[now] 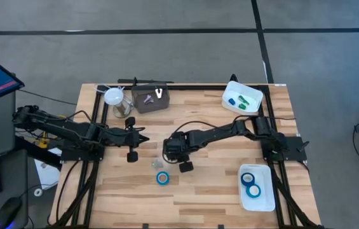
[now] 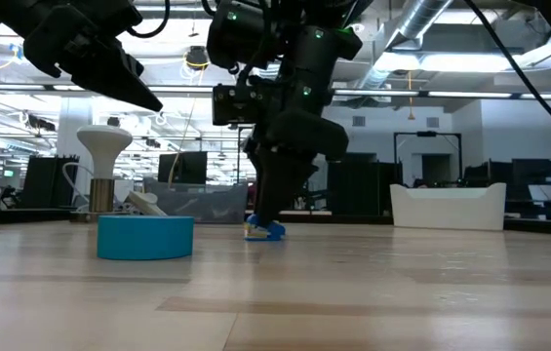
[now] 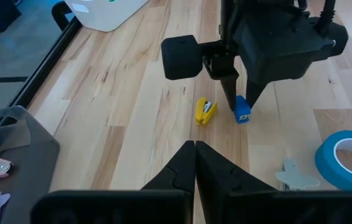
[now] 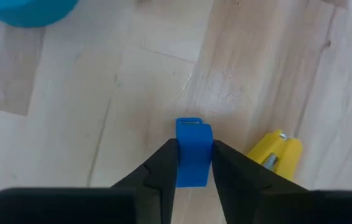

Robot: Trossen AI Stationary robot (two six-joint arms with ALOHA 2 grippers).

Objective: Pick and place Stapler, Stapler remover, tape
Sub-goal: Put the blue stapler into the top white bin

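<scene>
Overhead, the right gripper [image 1: 174, 154] covers the blue stapler [image 4: 193, 154] and yellow stapler [image 4: 275, 154] entirely. In the right wrist view the jaws hide the blue stapler's lower sides, and the yellow one is partly behind a finger. The tape roll [image 3: 348, 159] is cut off by the frame edge in the left wrist view. Green items in the white bin [image 1: 232, 92] are too small to identify. Contents of the grey box [image 1: 142, 104] are likewise indistinct.

My right tool [image 4: 191, 163] has the yellow stapler [image 4: 275, 152] crowding one side. Bare tabletop [image 4: 70, 124] lies open opposite. The blue tape roll [image 1: 162, 178] sits near.
</scene>
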